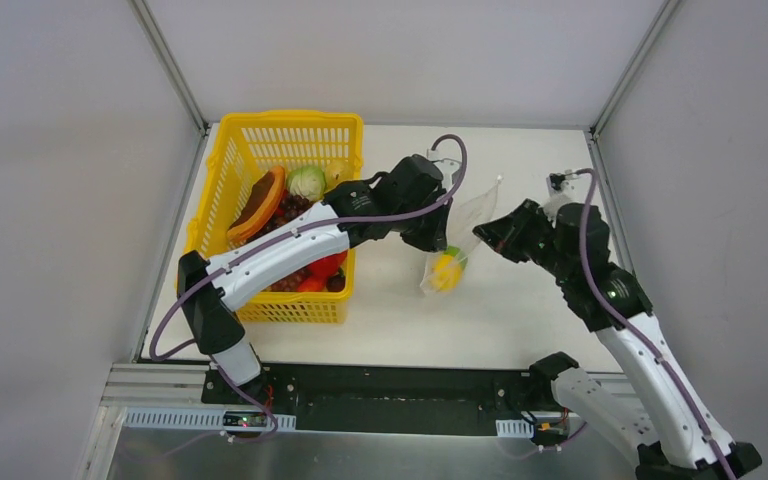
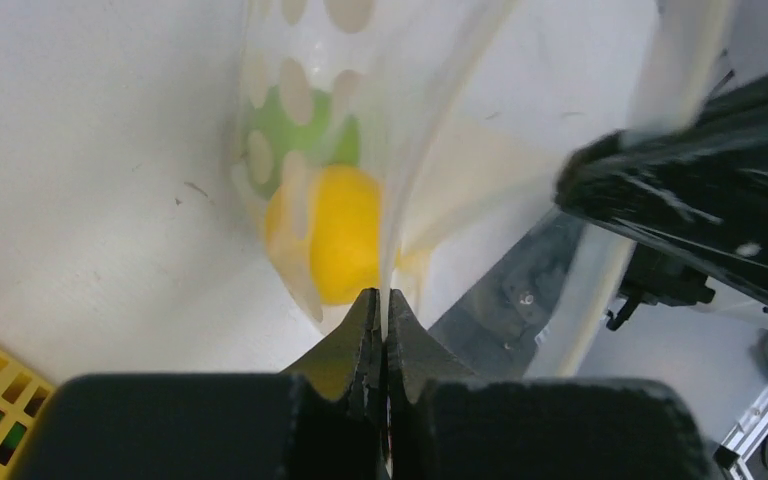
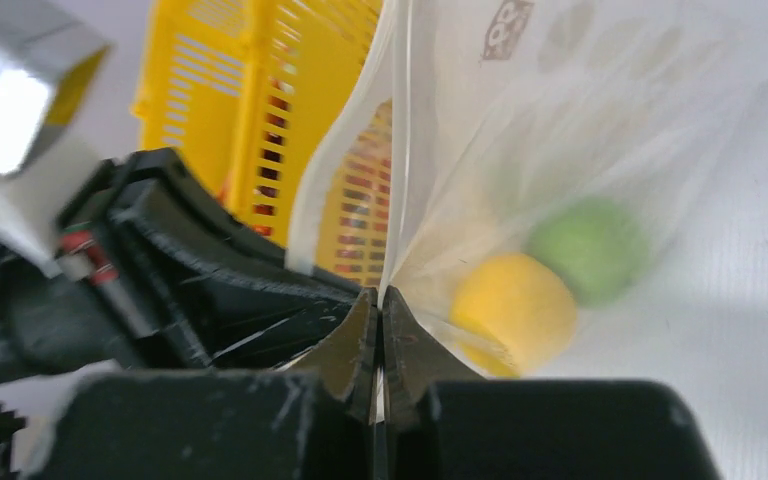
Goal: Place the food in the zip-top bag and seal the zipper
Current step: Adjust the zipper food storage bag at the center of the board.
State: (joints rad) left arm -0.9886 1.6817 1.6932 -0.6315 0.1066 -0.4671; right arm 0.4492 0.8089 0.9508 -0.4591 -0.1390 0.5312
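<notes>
At the left of your top view, at about 10 o'clock from the middle of the table (image 1: 410, 330), stands the yellow basket (image 1: 290, 308). It holds food: a pale green cabbage (image 1: 307, 182), purple grapes (image 1: 290, 210) and red pieces (image 1: 325, 268). Your left arm reaches across the basket toward 2 o'clock.

The left gripper (image 1: 438, 238) has its fingers pressed together on the film of the zip-top bag (image 1: 472, 215). The left wrist view shows the dotted plastic (image 2: 290, 80) running up from between the closed tips (image 2: 381, 300).

The bag lies at 3 o'clock of the basket, slanting from 1 o'clock down to 7 o'clock. Two pieces are at its near end — a yellow piece (image 1: 444, 272) and, touching it at 1 o'clock, a green piece (image 1: 458, 254).

At 3 o'clock of the bag, the right gripper (image 1: 485, 232) is likewise clamped tight on the plastic. In its wrist view, an edge of the bag (image 3: 520, 120) rises from between the closed tips (image 3: 380, 300). Both pieces (image 3: 513, 305) (image 3: 588, 248) show through the film at 3 o'clock.

You cannot tell from these views whether the zipper is pressed closed.
</notes>
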